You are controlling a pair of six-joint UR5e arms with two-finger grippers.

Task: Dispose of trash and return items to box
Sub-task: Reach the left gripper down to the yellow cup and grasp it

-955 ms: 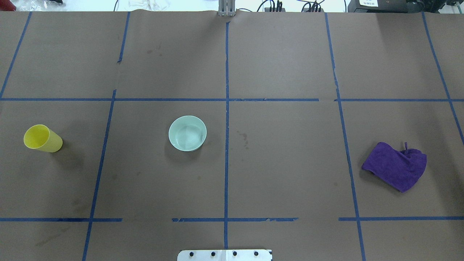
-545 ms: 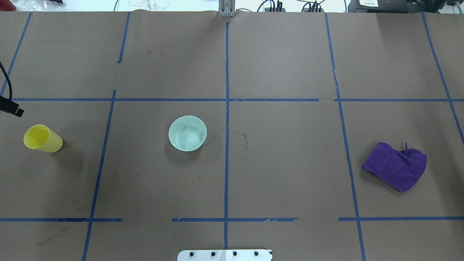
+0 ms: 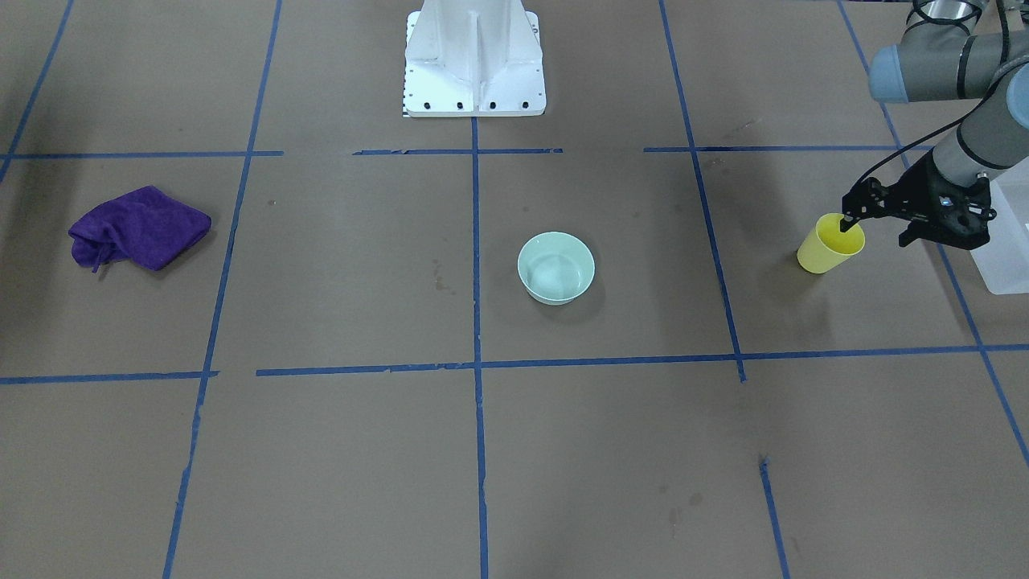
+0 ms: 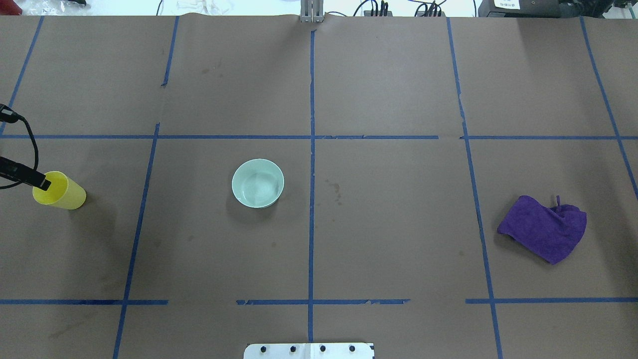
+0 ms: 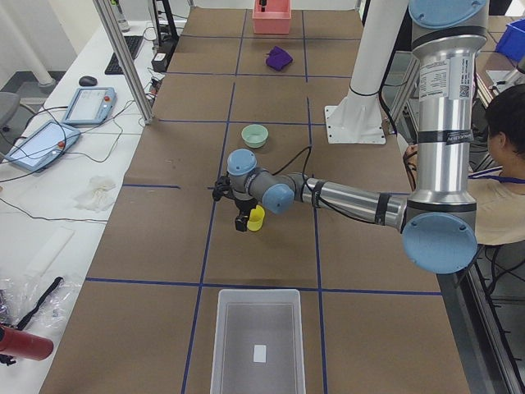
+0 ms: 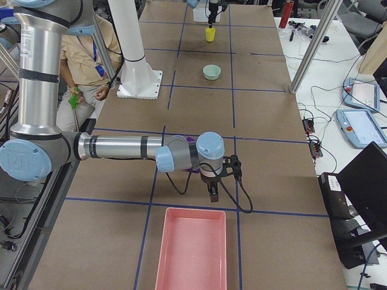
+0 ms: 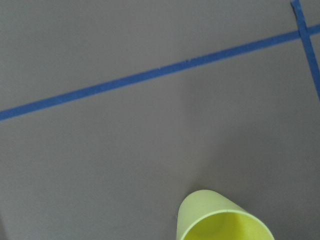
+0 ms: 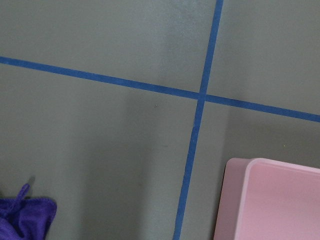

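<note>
The yellow cup (image 3: 830, 245) stands upright at the table's left end, also in the overhead view (image 4: 59, 190) and the left wrist view (image 7: 222, 220). My left gripper (image 3: 875, 232) is open at its rim: one finger (image 4: 31, 177) reaches over the cup's mouth, the other stays outside it. The mint-green bowl (image 4: 257, 183) stands alone near the table's middle. The translucent box (image 5: 257, 345) sits beyond the cup at the left end and holds a small white piece. My right gripper (image 6: 213, 192) hangs low near the purple cloth; it is open.
A crumpled purple cloth (image 4: 543, 229) lies on the right side. A pink bin (image 6: 192, 248) stands at the table's right end, also in the right wrist view (image 8: 275, 200). The white robot base (image 3: 474, 56) is at the near middle edge.
The left gripper's finger came in from the overhead view's left edge and moved down to the yellow cup's rim. Cup, bowl and cloth have not moved.
</note>
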